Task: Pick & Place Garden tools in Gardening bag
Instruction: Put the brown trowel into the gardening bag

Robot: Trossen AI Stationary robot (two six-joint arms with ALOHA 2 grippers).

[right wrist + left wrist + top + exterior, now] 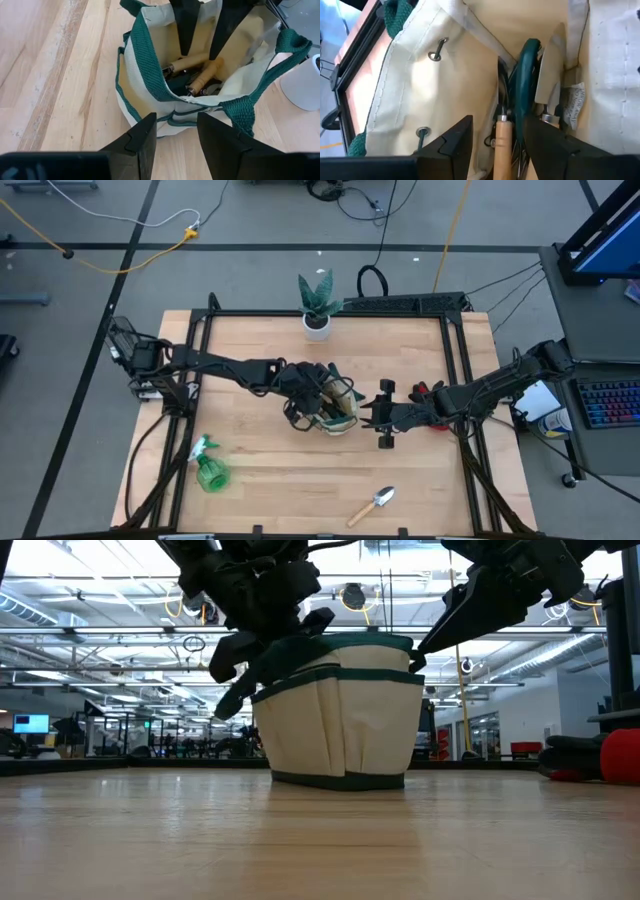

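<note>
Gardening bag (pixel 338 412): table centre, wooden-handled tools (pixel 200 70) inside.
Left gripper (pixel 495 140): inside the bag, fingers apart, holding nothing.
Right gripper (pixel 175 132): just right of the bag, fingers apart, empty.

High cam: straight down over whole table (pixel 300 480), bag (pixel 338 412) mid-frame. Low cam: tabletop level, faces across into room, bag (pixel 340 710) centre frame, fairly close. L wrist cam: v. close, looks down inside bag (pixel 445 90). R wrist cam: just beside bag (pixel 150 70), upper centre. All 4 share the bag
</note>
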